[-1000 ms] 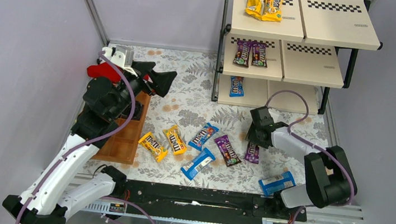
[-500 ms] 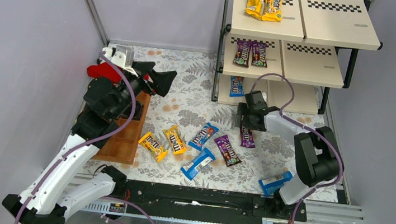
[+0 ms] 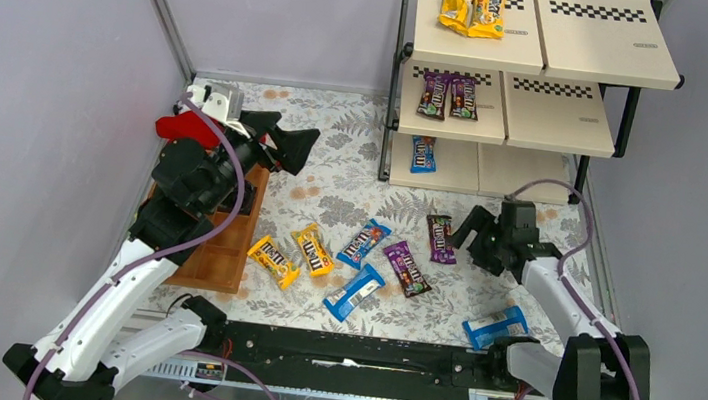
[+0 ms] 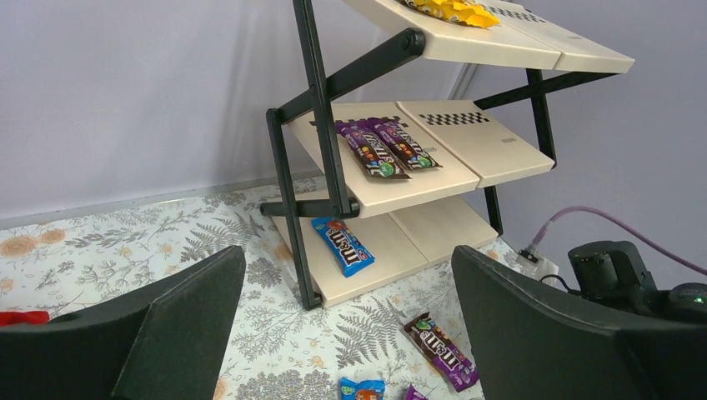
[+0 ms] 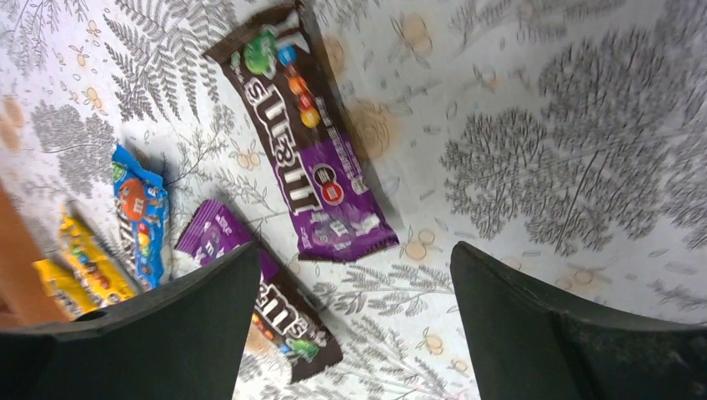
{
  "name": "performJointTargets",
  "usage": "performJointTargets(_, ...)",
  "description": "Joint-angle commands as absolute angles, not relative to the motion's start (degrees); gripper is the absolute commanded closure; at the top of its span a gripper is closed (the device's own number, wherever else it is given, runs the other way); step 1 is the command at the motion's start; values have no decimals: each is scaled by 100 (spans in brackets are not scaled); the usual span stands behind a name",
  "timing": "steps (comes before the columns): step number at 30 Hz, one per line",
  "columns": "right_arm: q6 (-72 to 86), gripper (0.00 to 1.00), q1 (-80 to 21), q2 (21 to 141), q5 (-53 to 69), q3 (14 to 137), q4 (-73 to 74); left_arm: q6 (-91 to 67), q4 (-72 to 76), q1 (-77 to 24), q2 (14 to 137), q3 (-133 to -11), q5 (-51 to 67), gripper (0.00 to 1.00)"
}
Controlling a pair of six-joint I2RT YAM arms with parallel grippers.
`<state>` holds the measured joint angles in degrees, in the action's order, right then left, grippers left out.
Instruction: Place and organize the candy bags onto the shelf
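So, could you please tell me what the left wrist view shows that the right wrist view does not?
Only the left wrist view: the three-tier black-framed shelf with cream boards, holding candy bags. Only the right wrist view: yellow glossy packets at its left edge. Both: the purple-brown packet lying flat on the floral tablecloth.

Right gripper [image 3: 471, 246] opened, pulled back — purple bag [image 3: 440, 238] released.

Pretty sure I live in a robot lab test cell, not an actual shop. Plain lilac-grey panel walls [image 3: 42, 74] box in one small table with a floral cloth [image 3: 335, 158]. There's a bare aluminium corner post [image 3: 159, 7], the black rail [image 3: 393, 350] I'm bolted to, and a lone display shelf [image 3: 570, 33].
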<state>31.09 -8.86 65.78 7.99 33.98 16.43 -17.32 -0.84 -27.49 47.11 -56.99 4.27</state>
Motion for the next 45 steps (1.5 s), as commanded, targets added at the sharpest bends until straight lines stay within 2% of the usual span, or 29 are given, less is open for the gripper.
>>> performJointTargets(1,3918,13,-463,6314,2051,2949,1142,-1635,9,-2784,4698,-5915,372,1)
performJointTargets(3,4200,18,-281,6323,2389,2645,766,-1642,9,-2785,4686,-5915,369,1)
performJointTargets(11,5226,25,-193,6345,2719,1680,-889,-1665,18,-2786,4654,-5915,364,1)
performJointTargets(17,6248,28,-194,6261,2311,762,-2539,-1679,18,-2782,4666,-5905,340,1)
performJointTargets(22,6468,30,-193,6432,1771,664,-2925,-1696,18,-2786,4683,-5901,334,1)
performJointTargets(23,6517,33,-193,6483,1702,608,-3133,-1696,18,-2794,4687,-5898,334,1)
performJointTargets(26,6724,34,-193,6748,1533,464,-3845,-1688,18,-2804,4688,-5897,317,1)
performJointTargets(35,6909,39,-194,7947,1714,553,-5009,-1679,18,-2830,4761,-5887,296,1)
performJointTargets(41,6905,58,-193,8553,1929,525,-5825,-1661,9,-2830,4803,-5886,290,1)
performJointTargets(45,6742,70,-193,8509,2118,610,-5738,-1661,9,-2838,4824,-5891,295,1)
